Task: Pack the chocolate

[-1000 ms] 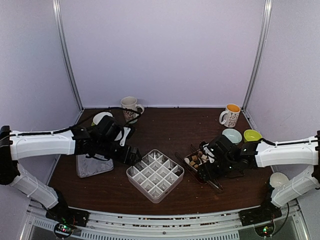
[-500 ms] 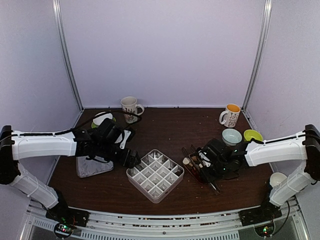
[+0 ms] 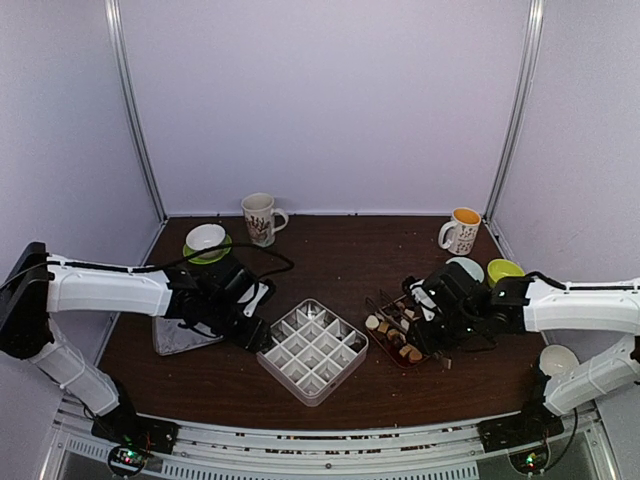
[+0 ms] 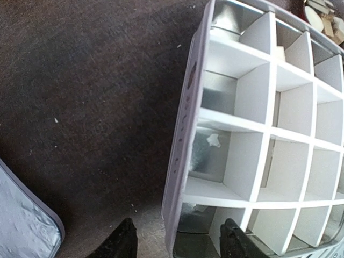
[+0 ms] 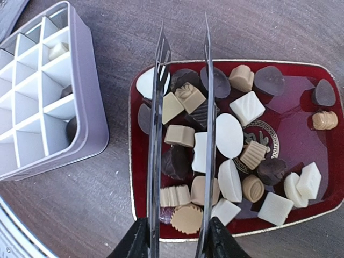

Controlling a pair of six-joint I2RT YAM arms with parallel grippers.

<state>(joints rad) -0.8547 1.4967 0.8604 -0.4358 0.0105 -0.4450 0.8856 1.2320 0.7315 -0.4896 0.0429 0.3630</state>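
The left gripper sat at one outer wall of the white divided box. Its fingers were apart, one outside the wall and one over a compartment inside, with a gap showing on the outer side. Most of the chocolate lay in the red tray just right of the box, and a few pieces sat in far compartments, away from those fingers. The right gripper was clamped on the metal tongs. The tongs' two arms reached over the tray with a tan cube and a white piece between them.
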